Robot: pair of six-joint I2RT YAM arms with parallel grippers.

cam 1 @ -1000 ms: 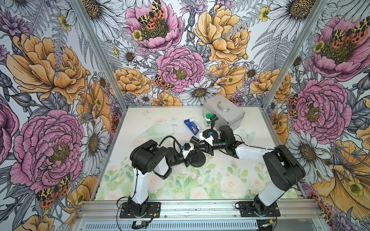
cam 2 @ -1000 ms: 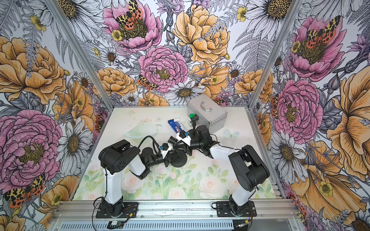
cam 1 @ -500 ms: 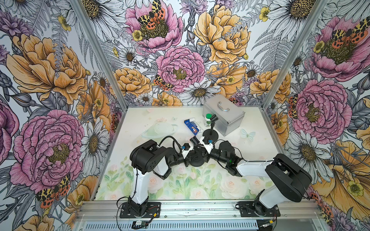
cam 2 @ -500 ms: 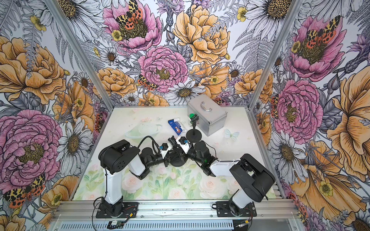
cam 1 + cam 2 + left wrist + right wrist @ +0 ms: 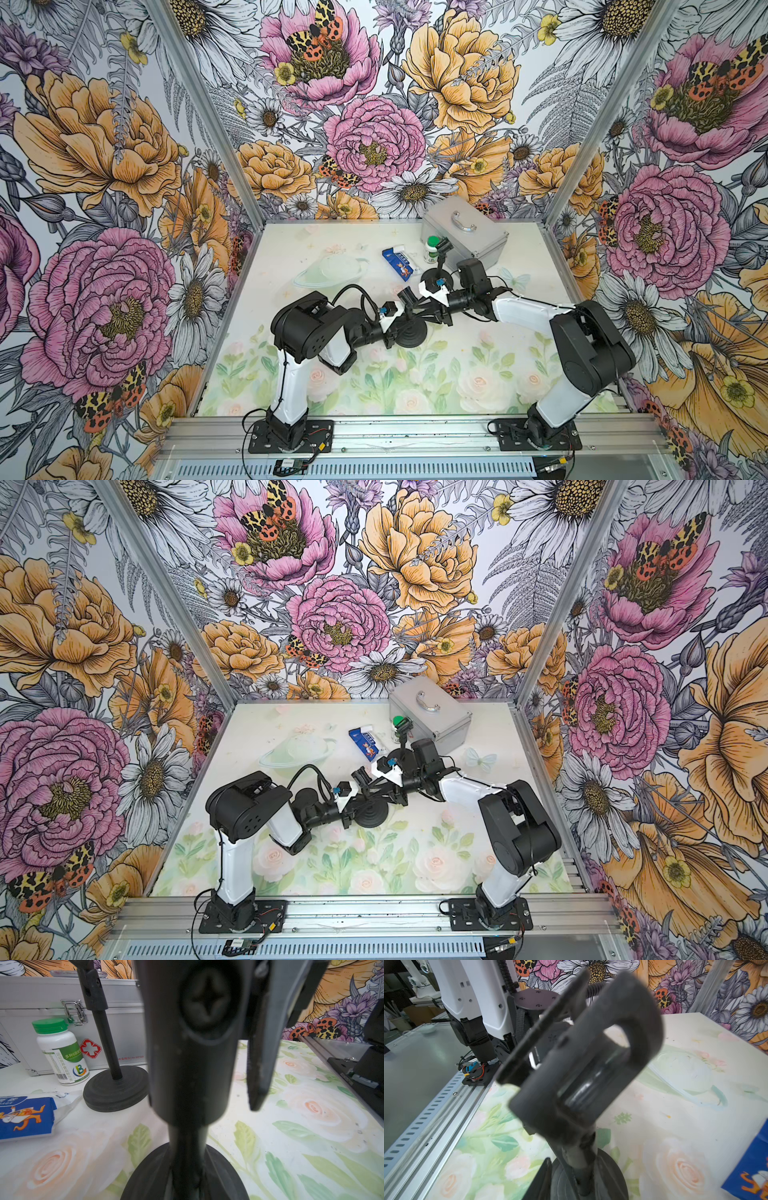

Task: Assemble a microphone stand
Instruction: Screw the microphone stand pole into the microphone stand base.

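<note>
A black microphone stand stands mid-table on its round base [image 5: 411, 333] [image 5: 372, 813] [image 5: 610, 1178], its clip [image 5: 405, 297] [image 5: 591, 1053] tilted on top. My left gripper [image 5: 408, 322] [image 5: 365, 802] is shut low on that stand's pole [image 5: 188, 1084], which fills the left wrist view. From the opposite side my right gripper [image 5: 417, 311] [image 5: 376, 791] reaches around the same pole with jaws slightly open; one finger [image 5: 262, 1068] [image 5: 542, 1180] stands clear of the pole. A second black stand [image 5: 436, 275] [image 5: 116, 1088] stands free farther back.
Behind the second stand are a silver first-aid case [image 5: 463, 235] [image 5: 52, 1001], a white bottle with a green cap [image 5: 432, 249] [image 5: 62, 1053] and a blue packet [image 5: 397, 264] [image 5: 25, 1115]. An aluminium rail [image 5: 436, 1115] runs along the table's front edge.
My right gripper is still at the near stand's pole, where its jaws have widened. The left gripper has kept its hold.
</note>
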